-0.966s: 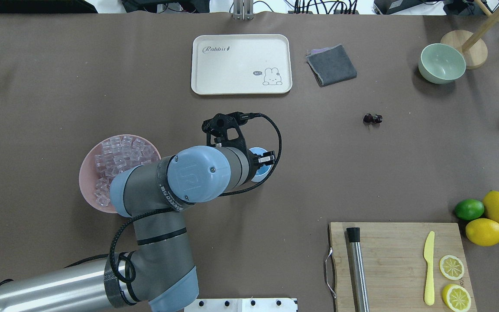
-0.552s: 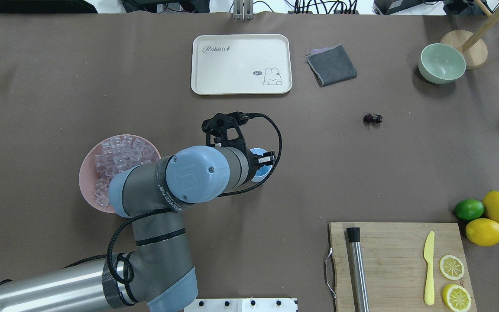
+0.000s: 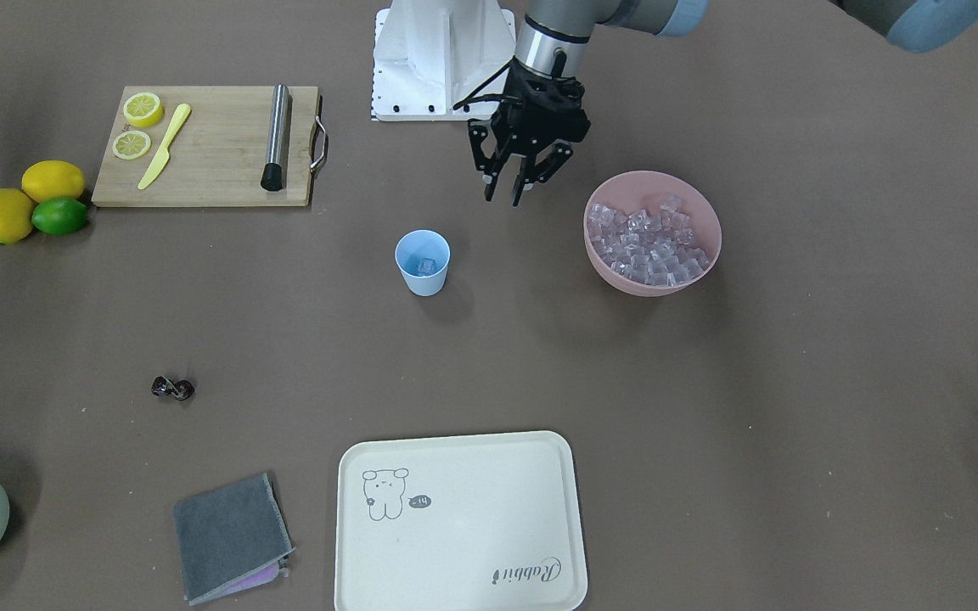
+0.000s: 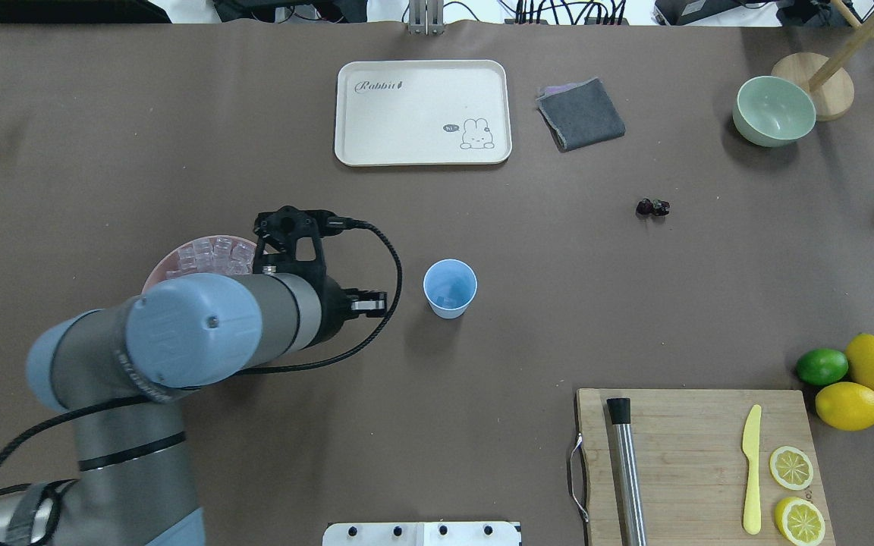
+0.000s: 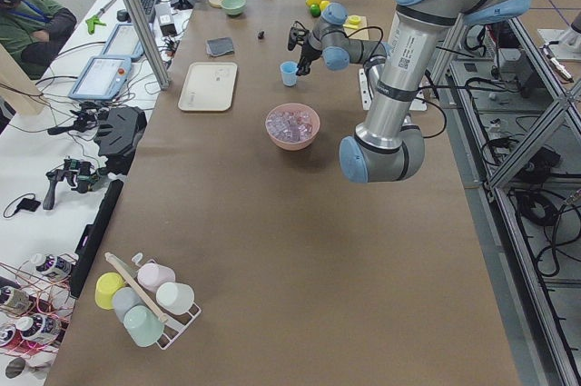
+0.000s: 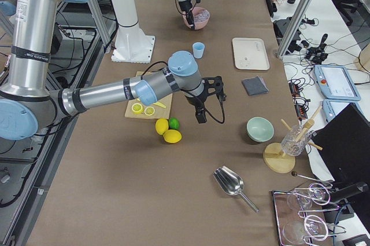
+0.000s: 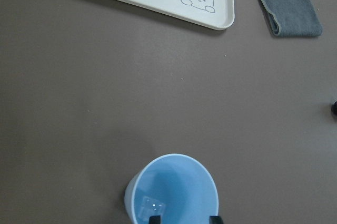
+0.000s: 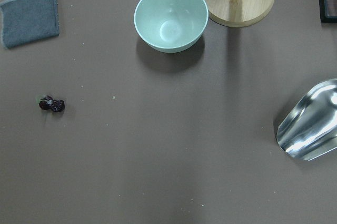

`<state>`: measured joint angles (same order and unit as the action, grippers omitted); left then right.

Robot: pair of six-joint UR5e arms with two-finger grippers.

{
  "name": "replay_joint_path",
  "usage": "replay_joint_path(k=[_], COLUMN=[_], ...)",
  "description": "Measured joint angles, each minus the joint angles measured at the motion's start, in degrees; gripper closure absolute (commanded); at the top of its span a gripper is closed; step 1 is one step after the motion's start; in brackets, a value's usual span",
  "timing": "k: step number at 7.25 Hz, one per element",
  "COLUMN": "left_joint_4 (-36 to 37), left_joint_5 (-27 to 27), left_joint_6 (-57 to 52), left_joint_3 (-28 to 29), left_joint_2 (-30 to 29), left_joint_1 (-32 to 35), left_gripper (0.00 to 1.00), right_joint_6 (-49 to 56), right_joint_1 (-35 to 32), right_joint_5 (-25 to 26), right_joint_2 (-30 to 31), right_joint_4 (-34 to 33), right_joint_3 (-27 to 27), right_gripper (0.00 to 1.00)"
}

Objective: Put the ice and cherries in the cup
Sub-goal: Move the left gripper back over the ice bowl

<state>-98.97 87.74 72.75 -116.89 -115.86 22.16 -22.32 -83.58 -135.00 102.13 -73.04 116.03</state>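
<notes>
Ice: one clear cube (image 3: 426, 266) sits at the bottom of the cup (image 3: 424, 280). The rest of the ice (image 3: 646, 242) is heaped in the pink bowl (image 3: 650, 285), too many cubes to count.
Cup: one light blue tumbler, upright on the bare table (image 4: 558, 318), holding no cherries yet.
Cherries: one joined pair (image 4: 652, 207) on the table, well apart from the cup, out on my right side. Its long axis runs side to side along the table.
Left gripper: mine (image 3: 513, 188) hangs above the table with its fingers spread and nothing between them. It is between the cup on its right and the pink bowl on its left.
Right gripper: it (image 6: 200, 117) hangs near the lemons (image 6: 166, 131), and I cannot tell whether it is spread or closed. Its wrist camera has the cherries in sight.
Coming move: I judge my left arm is nearer the ice and my right arm nearer the cherries. More ice would mean reaching leftward to the pink bowl.
Other counts: two whole lemons, one lime (image 4: 822, 366), two lemon slices (image 4: 795, 493) and one pale green bowl (image 4: 774, 133).
</notes>
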Motion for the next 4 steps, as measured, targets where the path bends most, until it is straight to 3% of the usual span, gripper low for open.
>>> replay_joint_path(k=[2, 4], left_joint_4=[3.27, 3.62], left_joint_5=[4.54, 5.57], left_joint_6=[-11.11, -22.84], left_joint_3=[-6.59, -8.14], left_joint_2=[9.96, 16.77], left_joint_1=[4.24, 6.36], left_gripper=[0.54, 0.50], right_joint_6=[-0.02, -0.10], right_joint_1=[0.14, 0.27], right_joint_5=[0.00, 0.00], right_joint_2=[0.00, 0.00], right_joint_4=[0.00, 0.00], right_joint_3=[-0.07, -0.19], right_gripper=[0.00, 0.00])
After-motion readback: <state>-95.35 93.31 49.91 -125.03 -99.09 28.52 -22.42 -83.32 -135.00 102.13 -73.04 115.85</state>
